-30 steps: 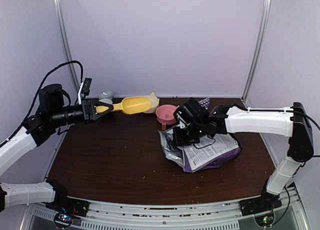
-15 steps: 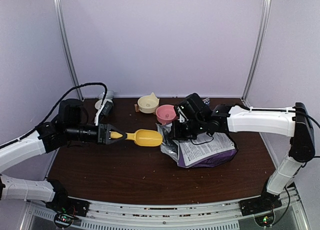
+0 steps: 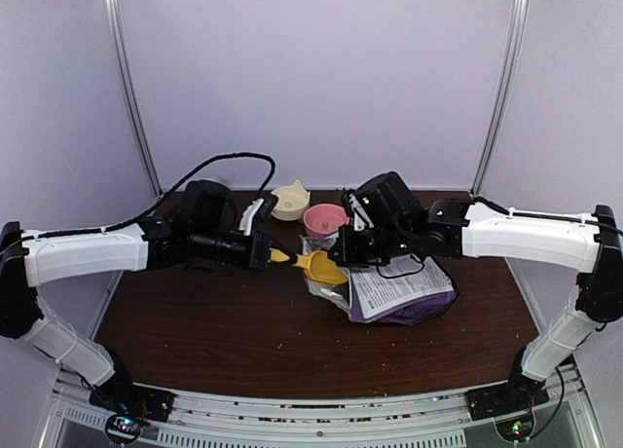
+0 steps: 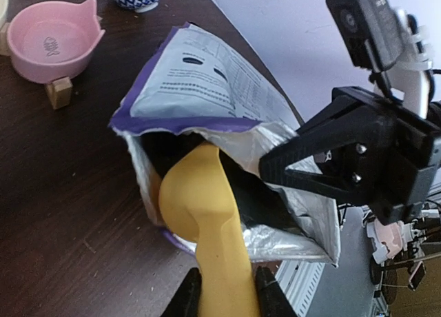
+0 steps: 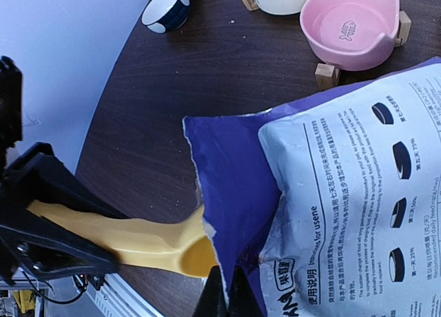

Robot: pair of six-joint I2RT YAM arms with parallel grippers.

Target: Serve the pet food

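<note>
The left gripper (image 4: 226,298) is clamped on the handle of the yellow scoop (image 4: 196,193), fingers either side of the stem. The scoop's head is pushed into the open mouth of the purple bag (image 4: 207,83), which lies on its side on the table (image 3: 224,321) with its white label up.

The right gripper (image 5: 224,293) is closed on the torn upper lip of the bag and lifts it. That hold appears meant to prop the mouth wide, so the scoop can slide in without snagging the foil lining.

No pet food can be seen. It is presumably inside the bag, hidden in the dark of the opening, and the scoop's bowl looks empty.

The pink bowl (image 3: 325,217) sits on small wooden blocks just beyond the bag's mouth and shows a bare bottom, with a cream bowl (image 3: 289,201) beside it. Serving looks to be at the filling stage. The likely risk is the lip slipping from the pinch and closing over the scoop.
</note>
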